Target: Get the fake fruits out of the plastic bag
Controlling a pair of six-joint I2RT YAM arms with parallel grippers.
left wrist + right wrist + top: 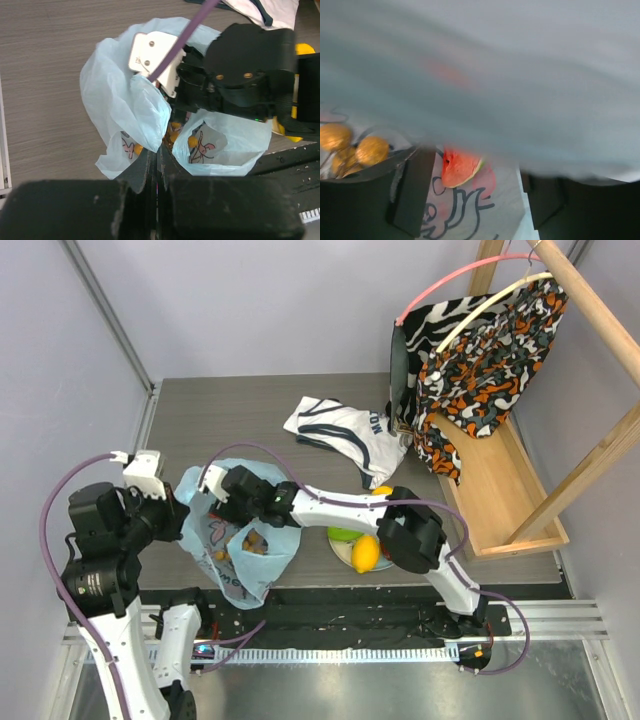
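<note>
- While the left gripper [157, 161] is pinched tight on a fold of the bag [117, 100] rim, its fingers [145, 172] meet with only film between them
- From above, that gripper sits at the bag's left edge, and the bag lies on the table [230, 410] in front of the arm bases
- Right gripper [477, 197] sits inside the bag mouth, jaws spread wide and grasping nothing
- Its fingers [412, 192] stand to either side of the watermelon slice [460, 167], which lies further in on the printed bag floor, untouched
- Grapes [357, 150], a brownish-gold bunch, lie in the bag just beside the left-hand finger; whether they touch it I cannot tell
- Blurred bag film hangs across the upper part of the right wrist view
- In the left wrist view the grapes show through the gap below the right gripper, with pink-white print on the bag wall
- Outside the bag, a plate [384, 564] just to its right holds the lemon [365, 553] and a green piece [343, 534]; the right arm passes over the plate
- Shirt [345, 430] lies crumpled on the table beyond the plate, apart from the bag
</note>
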